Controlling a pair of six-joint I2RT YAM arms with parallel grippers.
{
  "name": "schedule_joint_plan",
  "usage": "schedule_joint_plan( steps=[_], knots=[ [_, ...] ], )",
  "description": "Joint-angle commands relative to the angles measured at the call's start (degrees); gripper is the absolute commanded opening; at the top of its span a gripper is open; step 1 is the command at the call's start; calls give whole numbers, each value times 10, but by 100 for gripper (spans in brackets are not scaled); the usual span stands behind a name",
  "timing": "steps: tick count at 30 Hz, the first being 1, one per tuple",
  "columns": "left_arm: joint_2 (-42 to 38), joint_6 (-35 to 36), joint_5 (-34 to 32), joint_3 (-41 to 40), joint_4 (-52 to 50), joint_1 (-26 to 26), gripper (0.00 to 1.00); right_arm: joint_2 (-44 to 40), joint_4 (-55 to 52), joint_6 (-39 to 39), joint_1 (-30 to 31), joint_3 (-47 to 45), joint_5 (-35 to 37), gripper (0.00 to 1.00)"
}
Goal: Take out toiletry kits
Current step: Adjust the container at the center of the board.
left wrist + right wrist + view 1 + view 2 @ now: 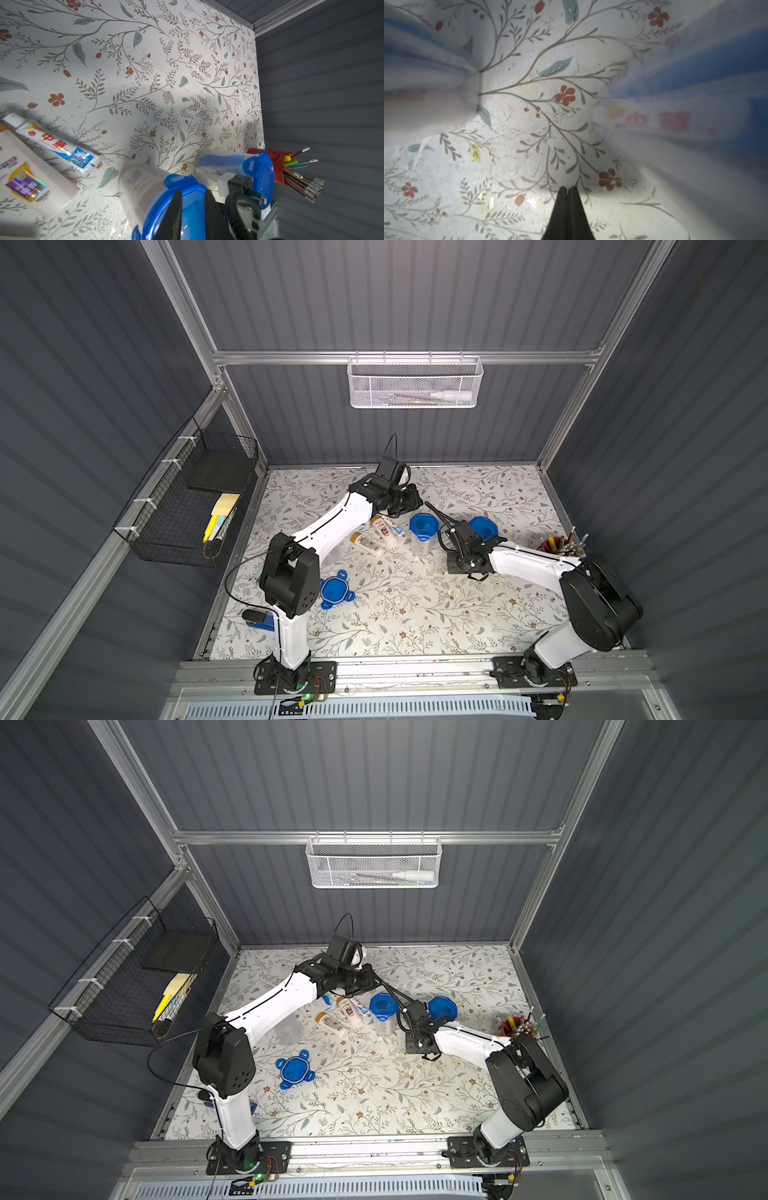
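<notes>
Mid-frame: bottles (383, 531), toothpaste tube (395, 526) already out. Lower frame: left gripper (193, 193) narrow at lidded jar (141, 185), hold unclear; right gripper (568, 190) pinched shut, empty. Next, probably: unclip blue lid (424, 525), steady jar

Dark grey ribbed walls (415, 294) close me in on three sides, with aluminium rails (291, 357) framing them. A white mesh basket (395, 381) hangs on the back rail, a black wire basket (174, 531) on the left wall, and the floral tabletop (415, 614) is brightly lit below me.
</notes>
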Motion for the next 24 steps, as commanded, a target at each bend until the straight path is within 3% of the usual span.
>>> schedule_joint_plan(
  steps=[1, 15, 24],
  knots=[
    [4, 16, -4, 20, -16, -3, 22, 15, 23, -14, -18, 19, -7, 0],
    [15, 15, -6, 40, -25, -3, 22, 101, 40, -36, -50, 81, -34, 0],
    [14, 19, 0, 36, -28, -8, 22, 64, 32, -32, -48, 79, -77, 0]
  ],
)
